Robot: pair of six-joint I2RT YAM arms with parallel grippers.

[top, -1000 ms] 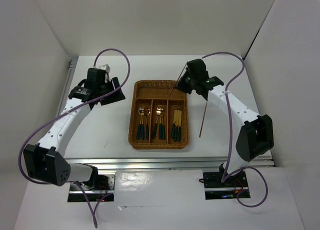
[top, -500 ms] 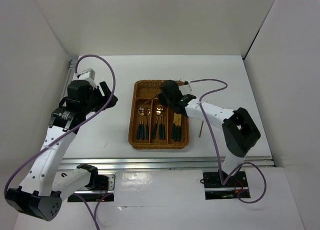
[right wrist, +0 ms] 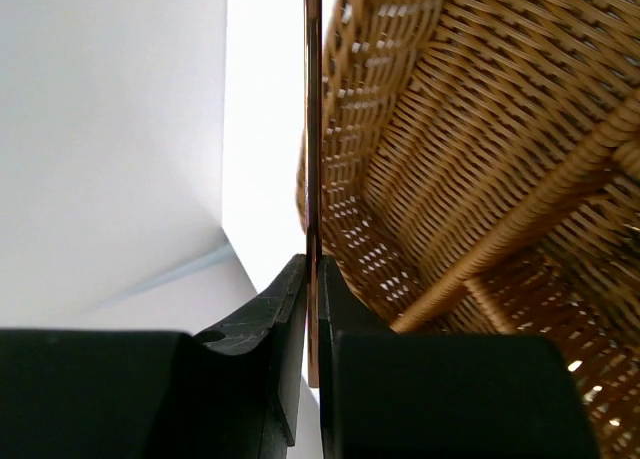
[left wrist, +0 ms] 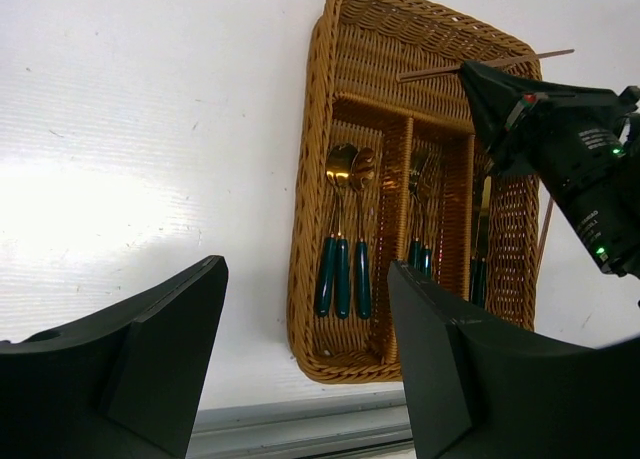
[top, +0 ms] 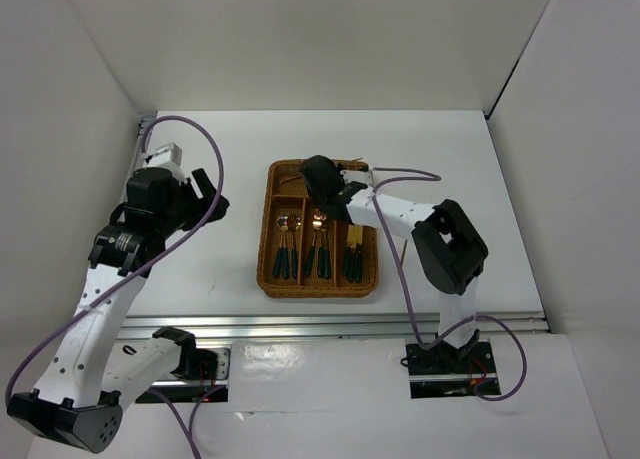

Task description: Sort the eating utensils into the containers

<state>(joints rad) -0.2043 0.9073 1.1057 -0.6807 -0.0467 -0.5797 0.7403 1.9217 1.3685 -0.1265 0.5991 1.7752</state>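
The brown wicker tray (top: 268, 279) lies mid-table. Its long slots hold spoons (top: 285, 241), forks (top: 318, 241) and knives (top: 353, 251). My right gripper (top: 318, 184) hangs over the crosswise slot at the tray's far end, shut on a thin reddish-brown chopstick (right wrist: 312, 129) that lies across that end (left wrist: 500, 61). In the right wrist view the gripper (right wrist: 312, 269) pinches the stick beside the tray's weave (right wrist: 480, 129). The second chopstick (left wrist: 543, 234) lies on the table right of the tray (left wrist: 305, 229). My left gripper (top: 205, 199) is open and empty, raised left of the tray (left wrist: 305, 369).
A metal rail (top: 300, 324) runs along the table's near edge. White walls close in the left, back and right. Purple cables (top: 400, 269) loop off both arms, the right one hanging near the tray's right side.
My right gripper has swung left and down with the chopstick, from behind the tray's far right corner to over the crosswise slot. My left arm has drawn back to the left and nearer.
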